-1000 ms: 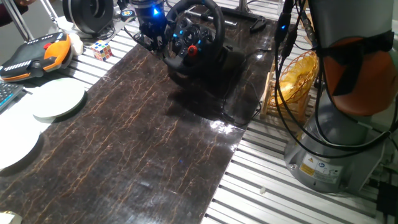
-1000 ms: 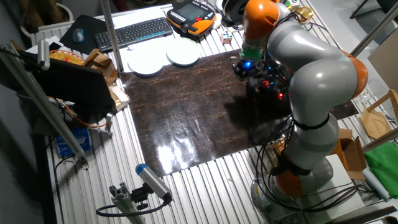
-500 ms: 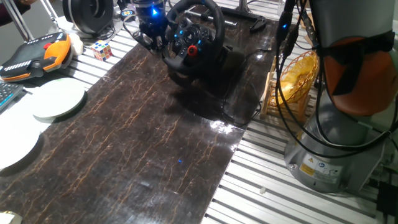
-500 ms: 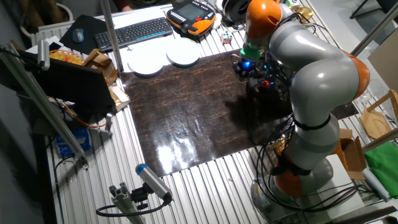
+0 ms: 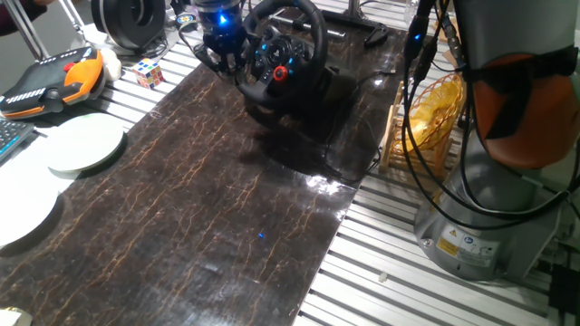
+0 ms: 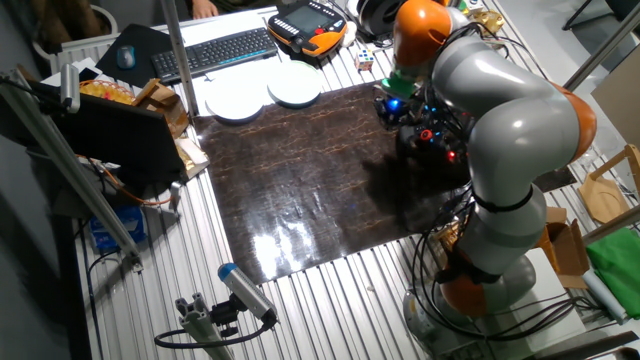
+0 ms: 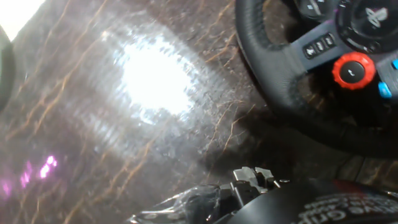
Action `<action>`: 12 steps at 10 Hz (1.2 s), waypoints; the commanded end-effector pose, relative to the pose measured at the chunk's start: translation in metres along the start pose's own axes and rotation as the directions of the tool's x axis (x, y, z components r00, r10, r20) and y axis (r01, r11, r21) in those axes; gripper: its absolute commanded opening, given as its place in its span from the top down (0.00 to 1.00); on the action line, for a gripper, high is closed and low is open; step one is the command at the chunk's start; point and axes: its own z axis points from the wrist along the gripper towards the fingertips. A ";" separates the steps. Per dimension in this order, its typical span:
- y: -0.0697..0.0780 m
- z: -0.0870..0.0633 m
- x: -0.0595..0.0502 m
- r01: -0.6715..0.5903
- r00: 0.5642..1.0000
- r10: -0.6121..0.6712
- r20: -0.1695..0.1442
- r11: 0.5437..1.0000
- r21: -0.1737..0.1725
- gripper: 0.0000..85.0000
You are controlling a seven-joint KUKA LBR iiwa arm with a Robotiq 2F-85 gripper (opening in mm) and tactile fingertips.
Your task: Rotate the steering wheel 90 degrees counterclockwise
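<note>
The black steering wheel [image 5: 283,47] stands on its base at the far end of the dark marble-patterned mat [image 5: 208,199], its hub lit with blue and red buttons. My gripper [image 5: 221,52], with a blue light above it, hangs just left of the wheel's rim, close beside it. In the other fixed view my arm hides most of the wheel [image 6: 437,138], and the gripper [image 6: 392,108] is at its left. The hand view shows the rim [image 7: 277,71] and the red dial on the hub [image 7: 353,70] at the top right, apart from my hand. My fingertips do not show clearly.
An orange and black teach pendant [image 5: 50,77], a Rubik's cube [image 5: 148,71], two white plates [image 5: 83,145] and a black ring-shaped device [image 5: 127,16] lie left of the mat. A yellow wire basket [image 5: 433,113] and the robot base [image 5: 498,181] stand on the right.
My gripper has turned slightly beside the wheel's left rim. The wheel itself looks unchanged.
</note>
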 end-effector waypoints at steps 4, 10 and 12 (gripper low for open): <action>0.003 0.005 -0.003 -0.213 0.977 0.213 -0.005 0.977 0.005 0.99; 0.000 0.006 -0.015 -0.366 0.927 0.365 0.087 0.930 0.001 0.99; -0.002 0.005 -0.018 -0.410 0.909 0.409 0.084 0.912 0.003 0.99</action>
